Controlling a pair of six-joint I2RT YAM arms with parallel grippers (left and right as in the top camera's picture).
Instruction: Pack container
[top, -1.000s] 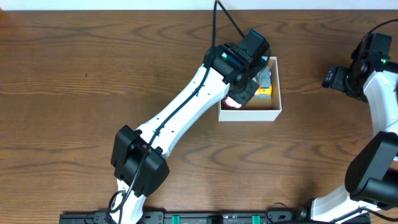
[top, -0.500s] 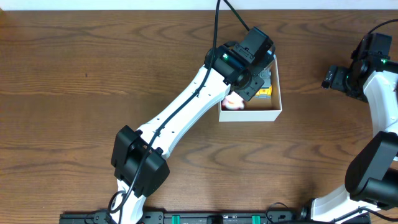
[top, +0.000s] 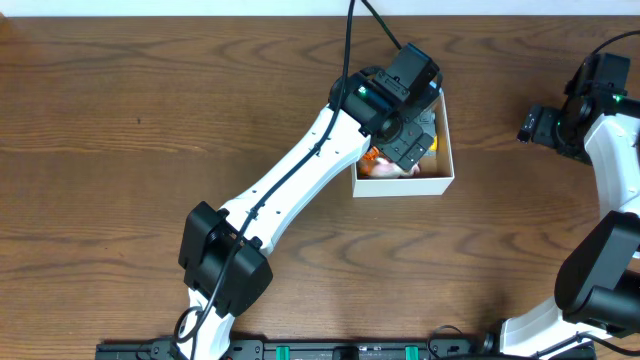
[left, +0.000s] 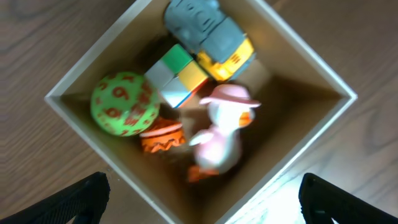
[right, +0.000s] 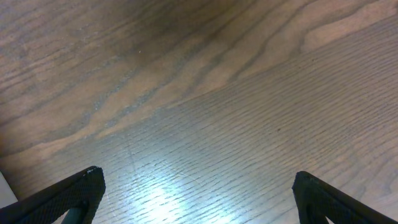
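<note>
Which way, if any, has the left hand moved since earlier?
Yes. Left hand shifted slightly up in the overhead view, staying over the container.

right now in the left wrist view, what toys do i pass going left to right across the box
green ball → coloured cube → pink duck

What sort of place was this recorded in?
Likely a robotics lab workbench rather than a home: a left arm and right arm stationed at a wooden table, plus a container of small toys.
</note>
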